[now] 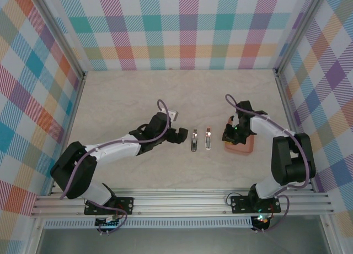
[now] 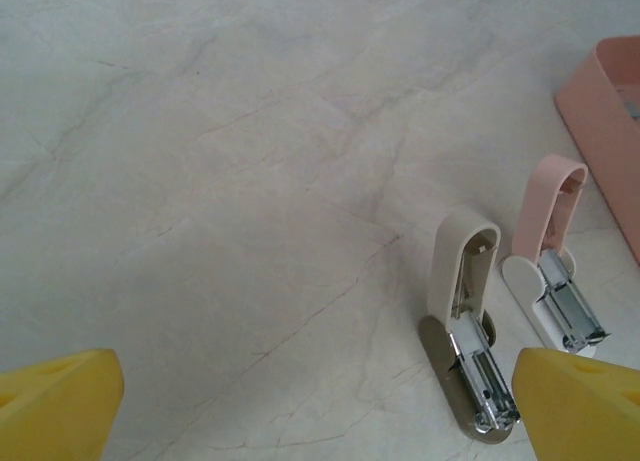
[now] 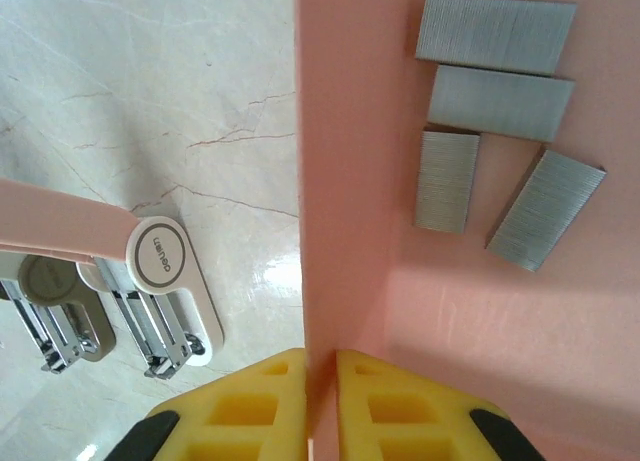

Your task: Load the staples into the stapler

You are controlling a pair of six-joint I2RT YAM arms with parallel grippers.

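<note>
Four strips of staples (image 3: 495,76) lie untouched beyond the right gripper (image 3: 321,381) — part open at the salmon tray (image 3: 340,181) wall (nothing loaded yet, I judge) — left gripper (image 2: 320,416) gapes just short of the open beige stapler (image 2: 465,311).

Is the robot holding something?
No: the right pincer is part open at the tray's side wall and holds nothing. The left pincer is open and holds nothing.
</note>
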